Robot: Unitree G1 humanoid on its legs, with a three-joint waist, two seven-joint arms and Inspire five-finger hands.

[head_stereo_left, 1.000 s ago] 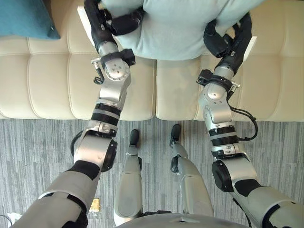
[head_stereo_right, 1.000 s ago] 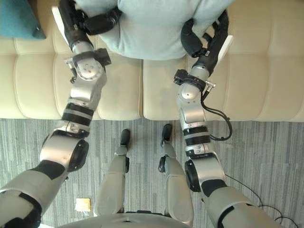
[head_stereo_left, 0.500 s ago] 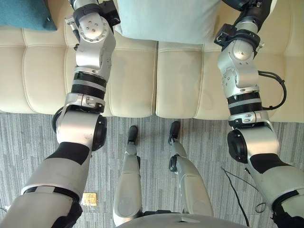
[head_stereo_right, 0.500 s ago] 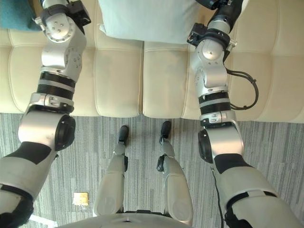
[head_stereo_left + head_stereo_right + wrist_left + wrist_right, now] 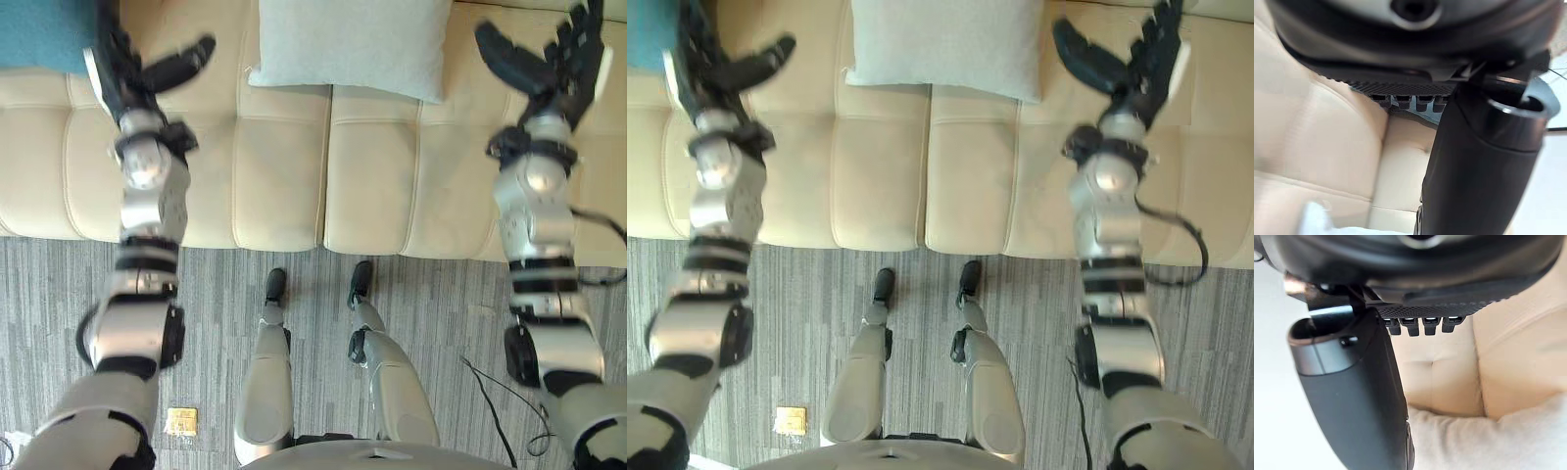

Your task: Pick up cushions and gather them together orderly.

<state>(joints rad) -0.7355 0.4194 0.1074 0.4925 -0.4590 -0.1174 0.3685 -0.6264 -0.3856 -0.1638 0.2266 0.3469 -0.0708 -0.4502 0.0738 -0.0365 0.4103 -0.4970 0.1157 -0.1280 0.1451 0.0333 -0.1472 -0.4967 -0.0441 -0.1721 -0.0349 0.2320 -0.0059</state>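
Your left hand (image 5: 122, 76) hangs over the cream sofa (image 5: 274, 166) at ten o'clock, fingers straight, thumb spread wide, holding nothing. Your right hand (image 5: 560, 73) mirrors it at two o'clock, equally splayed and empty. Between them, at twelve o'clock, the pale blue cushion (image 5: 348, 44) stands upright against the backrest, apart from both hands. A teal cushion (image 5: 39, 34) sits at eleven o'clock behind your left fingers; contact cannot be told.
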